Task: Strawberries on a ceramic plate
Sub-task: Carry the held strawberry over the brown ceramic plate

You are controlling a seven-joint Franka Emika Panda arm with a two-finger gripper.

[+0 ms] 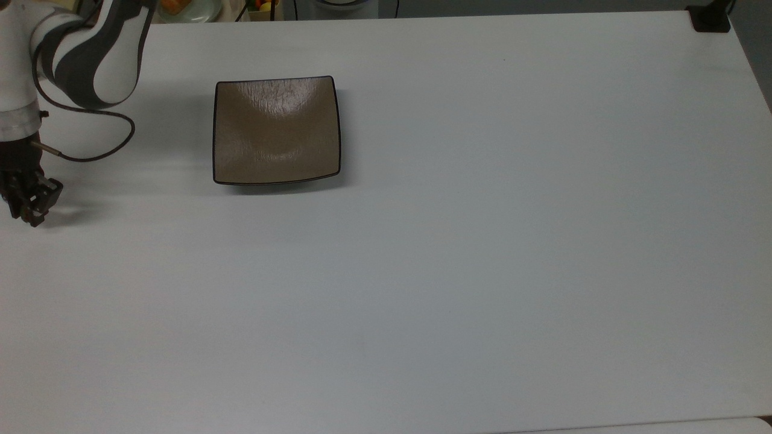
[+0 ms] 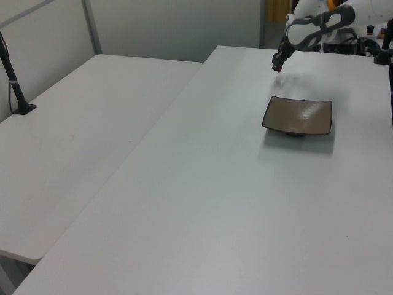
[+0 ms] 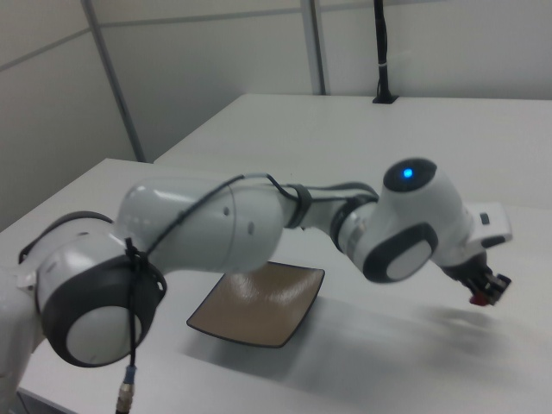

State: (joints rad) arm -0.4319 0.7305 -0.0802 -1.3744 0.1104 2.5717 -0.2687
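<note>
Nearest in the left view, the white counter [image 2: 202,203] lies bare, and farther back the square brown plate [image 2: 298,115] sits flat on it with nothing inside. Beyond the plate, at about 11 o'clock from it in the left view, the claw [image 2: 277,62] hangs a little above the surface. In the top view the claw is well apart from the plate, at roughly 8 o'clock. In the right view a small red strawberry [image 3: 475,299] shows at the fingertips, so the claw looks clamped on the fruit. A soft shadow on the counter beneath suggests it is clear of the surface. The white arm [image 3: 224,228] reaches over the plate in the right view.

As a judgement, the berry is very light, soft and easily bruised. Its tapered, slightly slick skin could let it squirt out under a hard squeeze. The safest hold is a gentle pinch across its broadest part, just below the leafy cap, not at the narrow tip. The glossy plate dips toward its centre. A low release near the middle should keep the berry from rolling to the upturned rim.
</note>
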